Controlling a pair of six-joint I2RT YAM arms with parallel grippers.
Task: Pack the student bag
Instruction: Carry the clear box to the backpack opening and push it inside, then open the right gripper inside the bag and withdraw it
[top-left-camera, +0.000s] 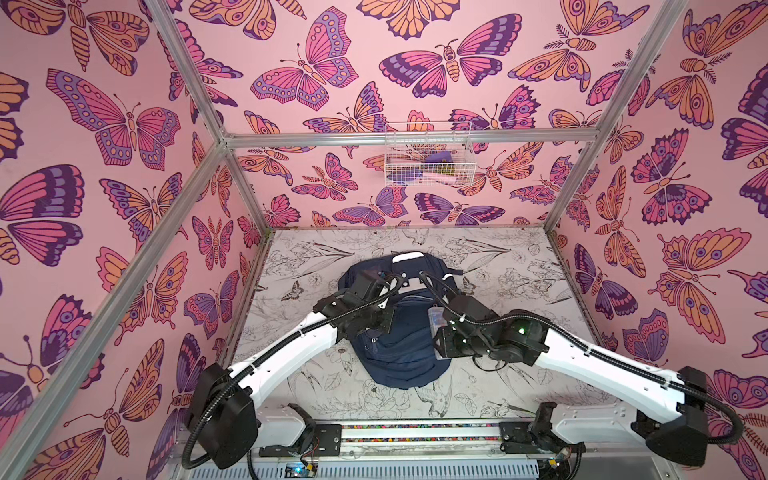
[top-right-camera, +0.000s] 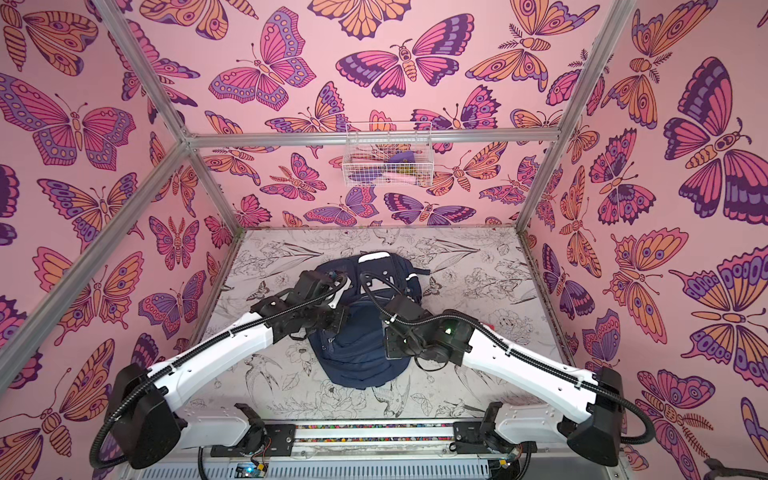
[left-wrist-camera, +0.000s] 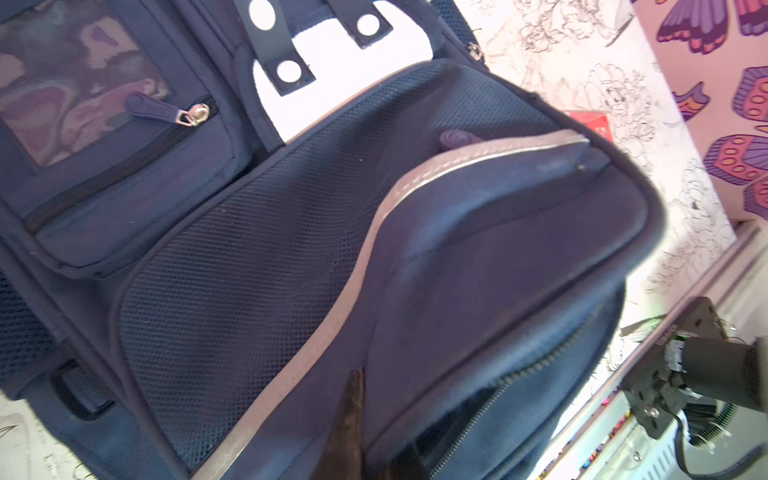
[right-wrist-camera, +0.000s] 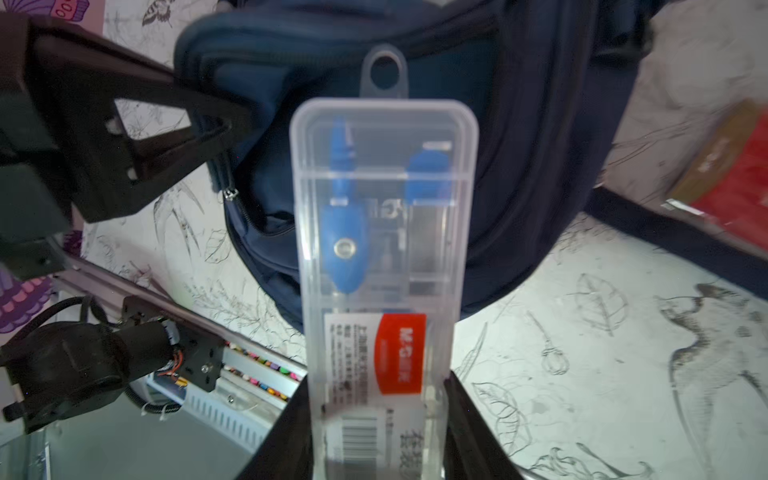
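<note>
Nearest, both arms rise from their bases at the front rail. Their white upper links slope inward, and their forearms bend down over the student bag. The bag lies flat on the flower-printed table, under and between the two claws.

The right gripper has its wrist turned in toward the bag's near half. Its jaws stand at a middling width, clamped on the long sides of a clear plastic case. The case holds a blue compass and carries a red-and-white label. It sticks straight out past the fingertips, and in the right wrist view its hanging-tab end shows against the bag's navy cloth.

To that claw's inner side, the left gripper points steeply down. Its jaws are pinched tight on a fold of the bag's fabric just beside a zip. In the left wrist view the cloth rises toward its fingers.

Beyond that claw lie a mesh panel, a grey reflective stripe and a small zip pocket. A red box lies on the table to the outer side of the right claw, near the bag.

Farthest off, a white wire basket hangs on the butterfly-papered back wall, well beyond both claws.
</note>
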